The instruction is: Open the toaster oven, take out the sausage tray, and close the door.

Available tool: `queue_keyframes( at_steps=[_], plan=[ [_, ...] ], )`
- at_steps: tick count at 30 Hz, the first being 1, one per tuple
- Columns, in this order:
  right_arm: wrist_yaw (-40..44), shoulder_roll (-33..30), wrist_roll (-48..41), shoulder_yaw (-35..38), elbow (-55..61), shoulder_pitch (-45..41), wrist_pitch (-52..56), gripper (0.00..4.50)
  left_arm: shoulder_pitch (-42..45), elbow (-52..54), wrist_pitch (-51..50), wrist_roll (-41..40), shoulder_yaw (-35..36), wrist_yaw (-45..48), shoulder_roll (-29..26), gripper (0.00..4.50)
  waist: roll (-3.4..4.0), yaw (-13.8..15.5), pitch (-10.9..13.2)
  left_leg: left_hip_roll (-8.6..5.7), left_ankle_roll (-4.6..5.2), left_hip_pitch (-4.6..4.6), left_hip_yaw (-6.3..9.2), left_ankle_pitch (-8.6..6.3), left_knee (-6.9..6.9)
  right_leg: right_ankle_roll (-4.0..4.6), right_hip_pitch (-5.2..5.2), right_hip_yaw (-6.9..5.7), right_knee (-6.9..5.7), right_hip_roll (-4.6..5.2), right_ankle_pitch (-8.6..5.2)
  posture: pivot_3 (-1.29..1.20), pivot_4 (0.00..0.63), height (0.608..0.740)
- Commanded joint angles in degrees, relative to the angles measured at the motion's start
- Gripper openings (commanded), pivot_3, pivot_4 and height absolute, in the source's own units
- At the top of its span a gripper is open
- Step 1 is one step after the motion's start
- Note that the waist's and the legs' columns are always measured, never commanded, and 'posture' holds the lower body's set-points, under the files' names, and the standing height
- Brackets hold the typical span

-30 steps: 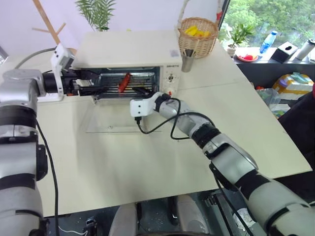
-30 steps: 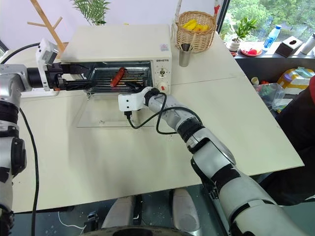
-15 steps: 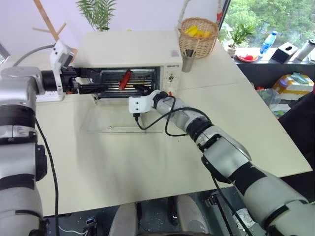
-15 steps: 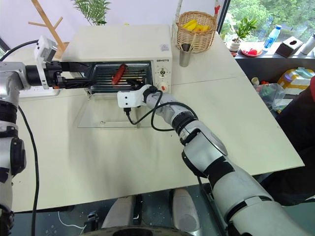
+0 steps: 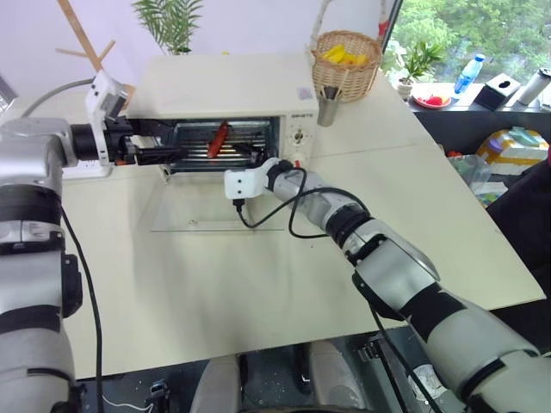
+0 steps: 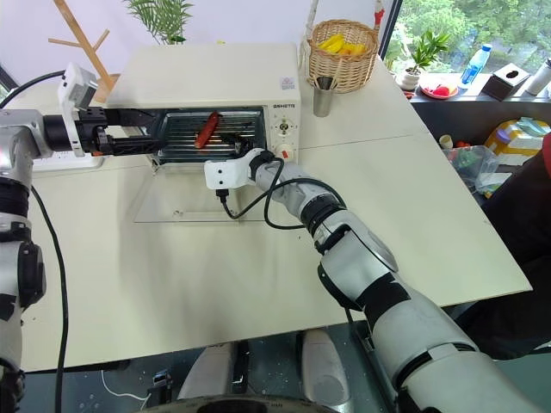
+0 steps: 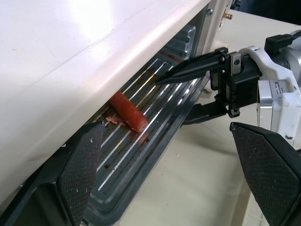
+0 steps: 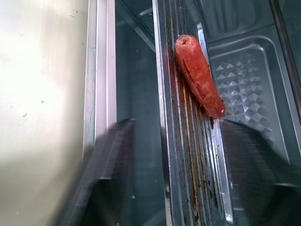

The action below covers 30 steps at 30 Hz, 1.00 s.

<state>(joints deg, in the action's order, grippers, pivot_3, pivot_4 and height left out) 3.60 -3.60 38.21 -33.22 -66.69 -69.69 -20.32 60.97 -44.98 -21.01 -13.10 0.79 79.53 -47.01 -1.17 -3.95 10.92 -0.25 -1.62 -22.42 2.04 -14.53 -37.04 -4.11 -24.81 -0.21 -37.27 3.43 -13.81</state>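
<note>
- Cream-white metal is boxing in the toaster oven, which is standing at the far side of the table, with its knob panel on the right.
- The door is lying fully dropped, flat on the table in front of the oven mouth, its glass reaching toward the robot.
- The sausage tray is sitting in the oven mouth, ribbed and greasy, with its front rim at the opening; its long axis is running side to side across the mouth.
- One red sausage is lying on the tray's ribs, slanting toward the back of the cavity.
- The right gripper is reaching over the open door into the right part of the mouth; its fingers are standing apart, one above the tray and one below its rim, and they are not clamping on it.
- The left gripper is hovering at the left corner of the mouth with its fingers spread wide, holding nothing.
- Judging from this, the tray's front rim is lying straight ahead of the right gripper, between its fingers, so the right arm is the nearer one for the pull.
- The coming move probably calls for closing on that rim and drawing the tray straight out over the door, square to the tray's long axis.
- A skewed pull could be tipping the tray and rolling the sausage off.
</note>
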Motion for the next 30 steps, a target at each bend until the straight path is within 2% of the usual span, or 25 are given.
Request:
queue_keyframes(
  at_steps=[1, 17, 18, 19, 20, 23, 30],
  plan=[
    [-0.6, 0.7, 0.7, -0.5, -0.6, -0.7, 0.0, 2.8, 1.3, 1.0, 0.6, -0.5, 1.7, -0.2, -1.0, 4.5, 0.0, 0.0, 0.0, 0.0, 0.0, 0.0, 0.0, 0.0, 0.0, 0.0, 0.0, 0.0, 0.0, 0.0, 0.0, 0.0, 0.15, 0.74],
    [-3.3, 1.5, 2.2, -0.7, -7.1, -3.9, 2.2, 2.8, 0.8, 2.2, -0.2, -0.8, 1.9, -0.2, -1.2, 4.5, -0.05, 0.1, 0.0, 0.0, 0.0, 0.04, 0.01, 0.0, -0.07, 0.0, 0.01, 0.0, -0.14, 0.0, 0.0, 0.0, 0.15, 0.74],
    [-3.4, 1.5, 2.2, -0.7, -7.1, -4.0, 2.1, 2.29, 0.8, 2.2, -0.3, -0.8, 1.9, -0.2, -1.2, 4.5, -0.05, 0.1, 0.0, -0.01, 0.0, 0.04, 0.01, 0.0, -0.08, 0.0, 0.02, 0.0, -0.14, 0.0, 0.0, 0.0, 0.15, 0.74],
    [-3.4, 1.5, 2.1, -0.6, -7.1, -4.1, 2.0, 2.07, 0.8, 2.2, -0.3, -0.8, 1.9, -0.2, -1.3, 4.5, -0.06, 0.0, 0.0, -0.01, 0.0, 0.04, 0.01, 0.01, -0.09, 0.0, 0.02, 0.0, -0.14, 0.01, 0.0, 0.0, 0.15, 0.74],
    [-3.4, 1.5, 2.0, -0.6, -7.1, -4.2, 2.0, 1.65, 0.8, 2.1, -0.3, -0.8, 1.9, -0.2, -1.3, 4.5, -0.06, 0.0, 0.0, -0.01, -0.01, 0.04, 0.01, 0.01, -0.09, 0.0, 0.02, 0.01, -0.14, 0.01, 0.0, 0.0, 0.15, 0.74],
    [-3.4, 1.6, 1.8, -0.4, -6.6, -4.0, 1.8, 0.25, 0.7, 2.3, -0.5, -0.8, 1.9, -0.1, -1.3, 4.5, -0.07, 0.0, 0.0, -0.01, 0.0, 0.04, 0.01, 0.01, -0.09, 0.0, 0.02, 0.01, -0.14, 0.0, 0.0, 0.0, 0.15, 0.74],
    [-2.0, 1.1, 1.0, -0.3, -2.2, -2.2, -1.0, 0.25, 1.0, 1.5, -0.1, -0.5, 1.7, 0.0, -0.8, 4.5, -0.06, 0.0, 0.0, -0.01, -0.01, 0.04, 0.01, 0.0, -0.05, 0.0, 0.0, 0.01, -0.13, 0.0, 0.0, 0.0, 0.15, 0.74]
  ],
)
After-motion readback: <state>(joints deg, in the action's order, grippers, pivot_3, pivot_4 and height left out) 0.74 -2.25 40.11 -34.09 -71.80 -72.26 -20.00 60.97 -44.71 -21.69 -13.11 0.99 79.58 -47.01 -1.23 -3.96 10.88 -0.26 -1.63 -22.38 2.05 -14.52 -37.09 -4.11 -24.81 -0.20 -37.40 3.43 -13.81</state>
